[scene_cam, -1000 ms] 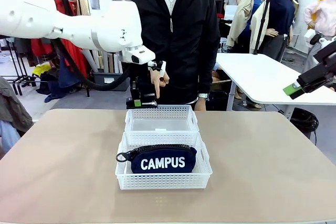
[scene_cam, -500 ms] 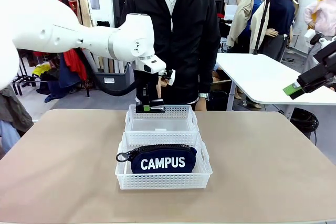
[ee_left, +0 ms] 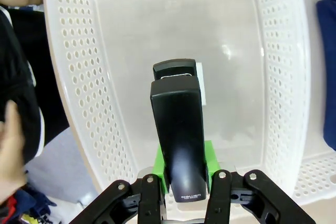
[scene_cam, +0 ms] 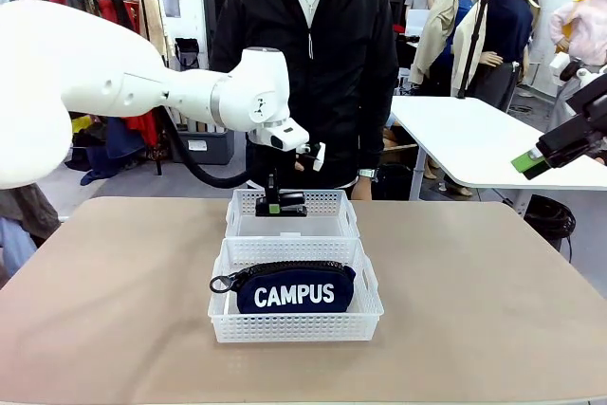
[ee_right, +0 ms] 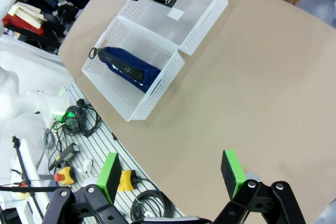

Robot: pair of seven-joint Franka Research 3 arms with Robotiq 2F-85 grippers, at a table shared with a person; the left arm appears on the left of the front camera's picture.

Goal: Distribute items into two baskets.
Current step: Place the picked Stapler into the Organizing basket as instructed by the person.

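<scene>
Near basket: CAMPUS pouch inside, done. Far basket: bare. Left gripper clamped on stapler, poised over far basket; release pending. Right gripper jaws apart, idle, off to side.

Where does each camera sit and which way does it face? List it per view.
Front view: fixed on the robot's side, facing the person; left end effector holds the stapler over the far basket.
Left wrist view: looks down its fingers into that basket.
Right wrist view: high above the table, open end effector.
Shared: the CAMPUS pouch lies in the near basket.
</scene>
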